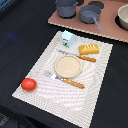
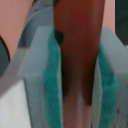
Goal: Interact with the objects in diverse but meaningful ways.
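the gripper [image 2: 77, 75] pinches the brown sausage stick [image 2: 77, 45] between its green pads [image 2: 52, 85]. the bread loaf [image 1: 89, 48], tomato [image 1: 28, 84] and carton [image 1: 67, 37] sit on the placemat [image 1: 40, 65], seemingly unhandled; most interactions remain.

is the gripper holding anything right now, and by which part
Yes. In the wrist view the gripper is shut on the brown sausage stick, its green pads pressing the stick's two long sides, along its shaft.
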### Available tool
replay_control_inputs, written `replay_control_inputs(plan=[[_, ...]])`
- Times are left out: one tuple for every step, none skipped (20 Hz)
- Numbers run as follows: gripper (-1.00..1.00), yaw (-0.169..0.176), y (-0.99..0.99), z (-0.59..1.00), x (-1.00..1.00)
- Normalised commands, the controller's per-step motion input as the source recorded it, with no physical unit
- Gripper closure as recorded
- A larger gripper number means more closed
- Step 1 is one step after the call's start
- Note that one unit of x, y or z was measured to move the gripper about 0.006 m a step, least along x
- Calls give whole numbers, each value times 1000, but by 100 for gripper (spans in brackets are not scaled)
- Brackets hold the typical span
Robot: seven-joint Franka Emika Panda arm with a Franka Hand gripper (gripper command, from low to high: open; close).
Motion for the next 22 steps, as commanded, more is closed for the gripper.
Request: replay_control_inputs(plan=[[100, 0, 0, -360, -89], [100, 1, 0, -400, -143], [100, 11, 0, -394, -154], [100, 18, 0, -426, -194], [100, 18, 0, -397, -183], [100, 25, 0, -434, -217], [100, 32, 0, -440, -240], [100, 40, 0, -463, -309], [100, 45, -23, -451, -386], [100, 49, -49, -426, -491], [100, 58, -51, -374, -540], [100, 61, -31, -340, -569], [100, 66, -14, -346, -574], [100, 69, -37, -343, -591], [100, 69, -49, -346, -586], [100, 68, -54, -334, -583], [100, 69, -26, -331, -560], [100, 71, -23, -326, -571], [100, 71, -37, -320, -577], [100, 72, -37, -297, -560], [100, 66, -37, -263, -557], [100, 64, -26, -229, -526]])
